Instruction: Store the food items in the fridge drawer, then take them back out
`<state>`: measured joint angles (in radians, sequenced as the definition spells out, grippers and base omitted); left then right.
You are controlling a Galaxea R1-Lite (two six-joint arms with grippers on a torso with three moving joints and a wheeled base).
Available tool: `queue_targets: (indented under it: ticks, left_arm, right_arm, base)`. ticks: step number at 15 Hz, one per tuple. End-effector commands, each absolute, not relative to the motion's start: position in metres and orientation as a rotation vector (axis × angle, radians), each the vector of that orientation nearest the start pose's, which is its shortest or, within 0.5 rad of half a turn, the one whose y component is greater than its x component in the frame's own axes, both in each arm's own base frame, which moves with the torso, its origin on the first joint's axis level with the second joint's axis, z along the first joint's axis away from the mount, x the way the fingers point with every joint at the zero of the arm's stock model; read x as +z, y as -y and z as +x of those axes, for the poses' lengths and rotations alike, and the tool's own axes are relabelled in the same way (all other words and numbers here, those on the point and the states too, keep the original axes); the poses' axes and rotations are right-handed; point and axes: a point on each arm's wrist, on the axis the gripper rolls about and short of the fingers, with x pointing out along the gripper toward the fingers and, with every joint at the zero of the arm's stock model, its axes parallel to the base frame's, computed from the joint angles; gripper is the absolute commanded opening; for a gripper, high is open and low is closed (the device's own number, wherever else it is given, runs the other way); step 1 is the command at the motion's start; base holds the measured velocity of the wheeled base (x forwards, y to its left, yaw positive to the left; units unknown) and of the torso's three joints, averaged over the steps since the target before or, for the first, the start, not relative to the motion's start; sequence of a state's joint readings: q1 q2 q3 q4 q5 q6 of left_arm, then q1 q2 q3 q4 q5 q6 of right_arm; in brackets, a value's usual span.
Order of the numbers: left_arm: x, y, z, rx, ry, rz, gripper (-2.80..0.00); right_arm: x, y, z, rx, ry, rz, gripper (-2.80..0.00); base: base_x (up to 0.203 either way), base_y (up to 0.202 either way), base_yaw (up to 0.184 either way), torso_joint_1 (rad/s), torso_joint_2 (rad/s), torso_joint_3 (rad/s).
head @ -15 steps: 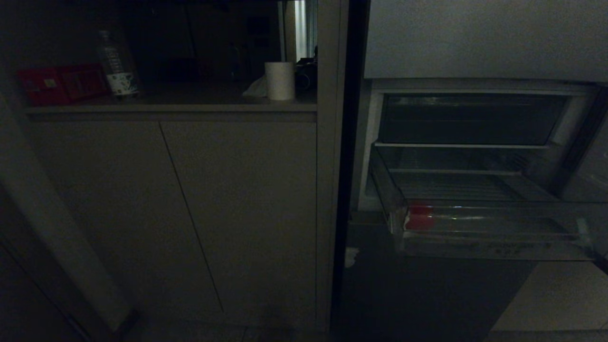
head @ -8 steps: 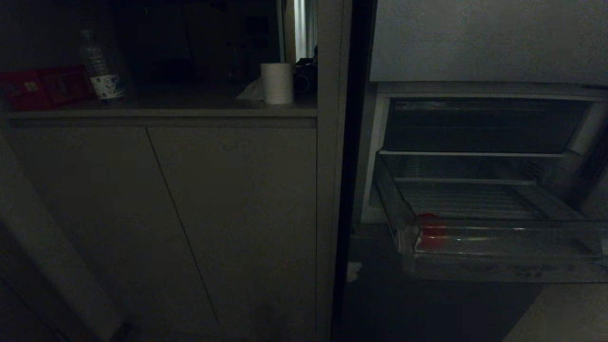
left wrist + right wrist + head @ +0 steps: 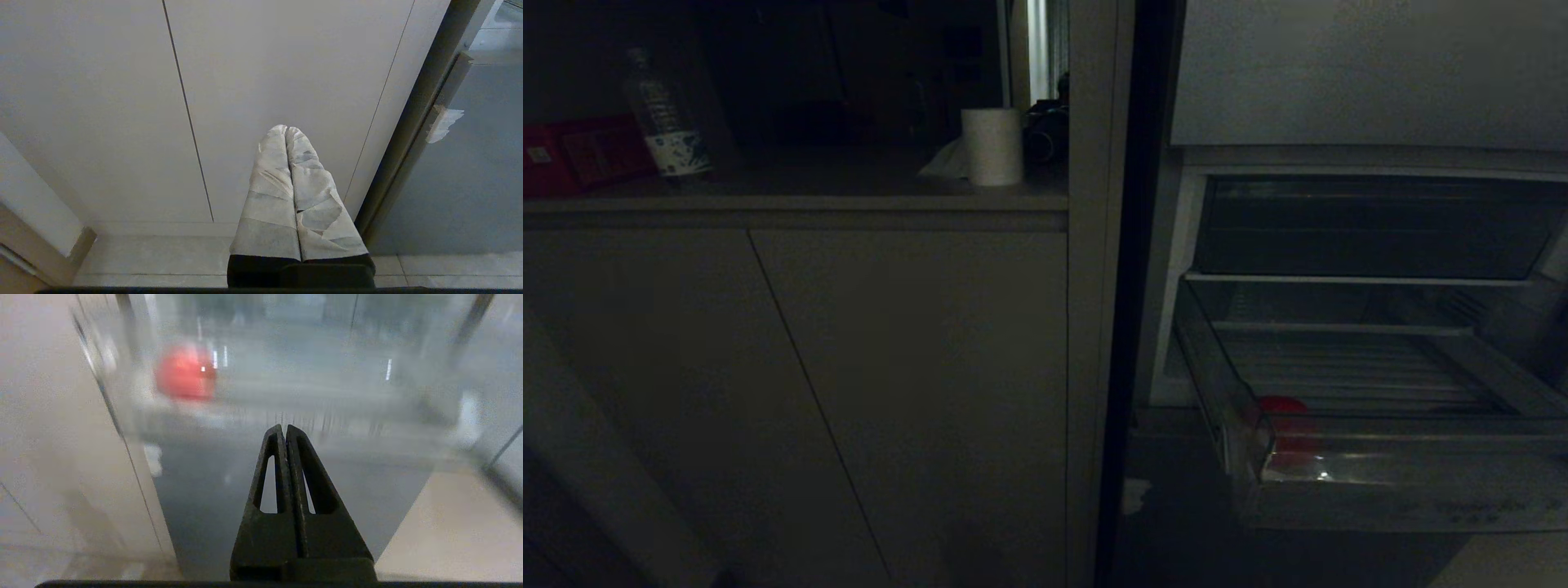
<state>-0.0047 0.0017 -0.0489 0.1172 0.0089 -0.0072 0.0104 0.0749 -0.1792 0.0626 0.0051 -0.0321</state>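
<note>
Food point(image 3: 1282, 407), 1 red lump, sits in the open drawer point(image 3: 1413, 514); the right gripper point(image 3: 285, 428) and left gripper point(image 3: 286, 130) are both closed on nothing.

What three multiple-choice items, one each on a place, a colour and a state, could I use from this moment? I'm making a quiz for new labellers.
1. Where in the drawer does the food item lie?
A. its front left corner
B. its back right corner
C. on the counter

2. What colour is the roll on the counter?
A. red
B. white
C. green

3. How does the drawer stand?
A. pushed fully in
B. pulled out
C. taken out and set on the floor

Answers:
1. A: in the head view the red lump sits just behind the clear front, by the left wall.
2. B: the roll stands pale white near the counter's right end.
3. B: its ribbed bottom and clear front stick out of the fridge toward the camera.
</note>
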Motion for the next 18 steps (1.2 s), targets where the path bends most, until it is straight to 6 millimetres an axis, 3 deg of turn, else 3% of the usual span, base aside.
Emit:
queue_targets:
  ticks: [1, 4, 7, 11, 13, 15, 16, 18]
  left_arm:
    - [0.077, 0.000, -0.027, 0.005, -0.072, -0.007, -2.80]
    - [0.077, 0.000, -0.027, 0.005, -0.072, -0.007, -2.80]
    - [0.077, 0.000, -0.027, 0.005, -0.072, -0.007, -2.80]
    - [0.077, 0.000, -0.027, 0.005, -0.071, -0.007, -2.80]
    - [0.077, 0.000, -0.027, 0.005, -0.072, -0.007, -2.80]
    - [0.077, 0.000, -0.027, 0.005, -0.071, -0.007, -2.80]
    - [0.077, 0.000, -0.027, 0.005, -0.071, -0.007, -2.80]
    - [0.077, 0.000, -0.027, 0.005, -0.072, -0.007, -2.80]
  right_arm:
    - [0.177, 0.000, -0.007, 0.020, -0.072, -0.030, -2.80]
    - [0.234, -0.002, 0.053, 0.058, -0.228, -0.023, -2.80]
    - [0.259, -0.009, 0.130, 0.122, -0.410, -0.018, -2.80]
    - [0.262, -0.039, 0.227, 0.220, -0.631, -0.006, -2.80]
    - [0.250, -0.058, 0.257, 0.229, -0.721, -0.011, -2.80]
    - [0.235, -0.070, 0.273, 0.198, -0.784, -0.038, -2.80]
    - [0.229, -0.073, 0.278, 0.188, -0.805, -0.043, 0.00]
    - [0.225, -0.075, 0.284, 0.179, -0.819, -0.034, 0.00]
  base:
    - [0.000, 0.000, 0.000, 0.000, 0.00, 0.000]
    - [0.000, 0.000, 0.000, 0.000, 0.00, 0.000]
    - [0.000, 0.000, 0.000, 0.000, 0.00, 0.000]
    - [0.000, 0.000, 0.000, 0.000, 0.00, 0.000]
    - [0.000, 0.000, 0.000, 0.000, 0.00, 0.000]
    - [0.000, 0.000, 0.000, 0.000, 0.00, 0.000]
    - [0.000, 0.000, 0.000, 0.000, 0.00, 0.000]
    - [0.000, 0.000, 0.000, 0.000, 0.00, 0.000]
